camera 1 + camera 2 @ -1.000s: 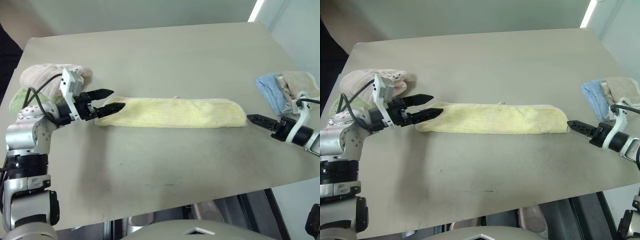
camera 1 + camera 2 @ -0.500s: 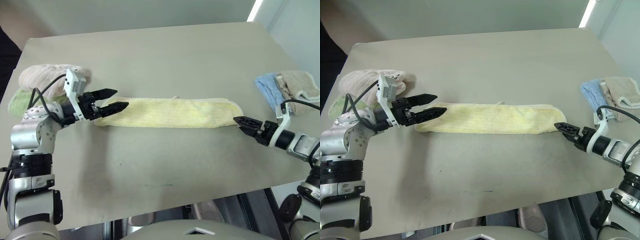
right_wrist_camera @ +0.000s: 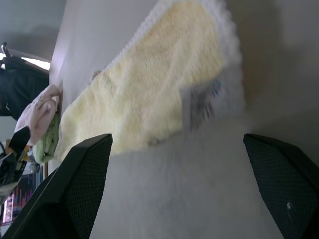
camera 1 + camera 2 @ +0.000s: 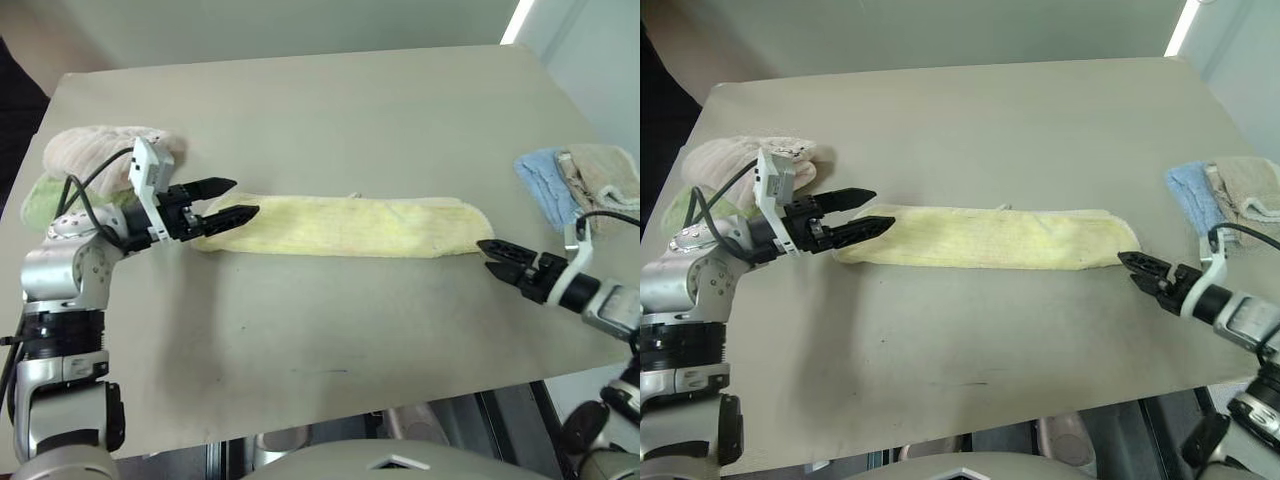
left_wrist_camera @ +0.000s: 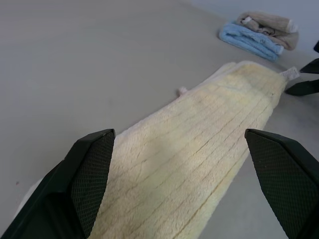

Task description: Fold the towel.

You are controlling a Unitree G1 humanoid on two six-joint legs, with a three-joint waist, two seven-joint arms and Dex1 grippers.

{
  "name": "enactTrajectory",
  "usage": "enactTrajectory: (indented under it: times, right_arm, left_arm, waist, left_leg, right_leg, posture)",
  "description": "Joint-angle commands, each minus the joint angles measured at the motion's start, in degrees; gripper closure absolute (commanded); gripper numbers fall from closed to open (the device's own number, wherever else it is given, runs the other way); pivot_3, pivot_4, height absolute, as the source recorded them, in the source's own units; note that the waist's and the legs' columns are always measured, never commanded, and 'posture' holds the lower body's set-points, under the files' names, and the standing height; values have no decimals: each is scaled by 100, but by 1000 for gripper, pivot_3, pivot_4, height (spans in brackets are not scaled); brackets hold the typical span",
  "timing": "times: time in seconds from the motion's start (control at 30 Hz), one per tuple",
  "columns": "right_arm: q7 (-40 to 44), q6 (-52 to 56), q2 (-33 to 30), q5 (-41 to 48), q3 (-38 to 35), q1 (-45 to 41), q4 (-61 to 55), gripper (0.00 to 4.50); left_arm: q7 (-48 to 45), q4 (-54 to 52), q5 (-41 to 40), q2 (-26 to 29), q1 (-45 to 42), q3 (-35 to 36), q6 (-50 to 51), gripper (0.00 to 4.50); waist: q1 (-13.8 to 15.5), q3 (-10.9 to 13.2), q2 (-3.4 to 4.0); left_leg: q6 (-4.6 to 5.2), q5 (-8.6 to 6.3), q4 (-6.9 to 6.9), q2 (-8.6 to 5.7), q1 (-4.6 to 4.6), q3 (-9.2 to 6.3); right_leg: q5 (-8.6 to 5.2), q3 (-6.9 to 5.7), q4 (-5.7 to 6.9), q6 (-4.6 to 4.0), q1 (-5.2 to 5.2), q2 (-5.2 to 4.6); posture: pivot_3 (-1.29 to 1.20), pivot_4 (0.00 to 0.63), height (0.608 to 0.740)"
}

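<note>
Left wrist view shows the ribbed terry pile of the long, pale yellow rectangular towel (image 5: 199, 149) with a small white tag (image 5: 290, 73) at its far corner, detail the head views lose. Left eye view shows it lying flat along the smooth grey desk (image 4: 330, 120), the left end effector (image 4: 228, 200) spread open over its left end, the right end effector (image 4: 495, 254) open just beside its right end. Soft folded light blue (image 4: 545, 186) and beige (image 4: 600, 172) towels sit near the right edge.
</note>
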Motion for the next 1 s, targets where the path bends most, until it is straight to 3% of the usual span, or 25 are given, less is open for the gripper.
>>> enactTrajectory:
  times: [0.03, 0.2, 0.4, 0.8, 0.9, 1.0]
  right_arm:
    - [-538, 36, -64, 868, -159, 15, -207, 33]
    - [-1890, -534, 637, 1376, 10, -200, -236, 33]
    - [-3296, -1541, 982, 1903, 119, -376, 220, 33]
    - [-3591, -2685, 928, 1953, 720, -633, 579, 33]
    - [-3436, -2764, 814, 1752, 936, -620, 540, 645]
    - [-3330, -2850, 702, 1652, 990, -540, 491, 1689]
  left_arm:
    - [3, -149, -57, 91, -49, 149, -39, 0]
    - [43, -96, -7, -62, -162, 13, -95, 0]
    - [40, -70, 10, -125, -259, -35, -122, 0]
    - [110, -153, -6, -131, -200, 11, -125, 0]
    - [150, -153, -16, -140, -210, 21, -138, 0]
    - [176, -164, -21, -143, -201, 39, -155, 0]
  waist:
    - [-2, 0, 0]
    - [-51, -2, -4]
    - [-53, -4, -6]
    - [-54, -14, -23]
    - [-61, -14, -23]
    - [-60, -14, -23]
  left_leg:
    - [0, 0, 0, 0, 0, 0]
    - [2, -1, 2, 2, 6, 4]
    - [17, -11, 6, -2, 9, 6]
    - [23, -14, 11, -4, 9, 7]
    - [23, -14, 11, -4, 10, 7]
    - [23, -15, 9, -4, 8, 8]
  right_leg:
    - [-1, 1, 0, -2, 0, 0]
    - [0, 23, 0, -16, 1, 14]
    - [17, 74, -4, 15, 2, 26]
    - [31, 83, -9, 15, 5, 24]
    - [33, 83, -9, 12, 4, 24]
    - [33, 83, -10, 12, 2, 24]
  posture:
    - [0, 150, 740]
    - [0, 150, 740]
    - [0, 150, 740]
    - [0, 150, 740]
    - [0, 150, 740]
    - [0, 150, 740]
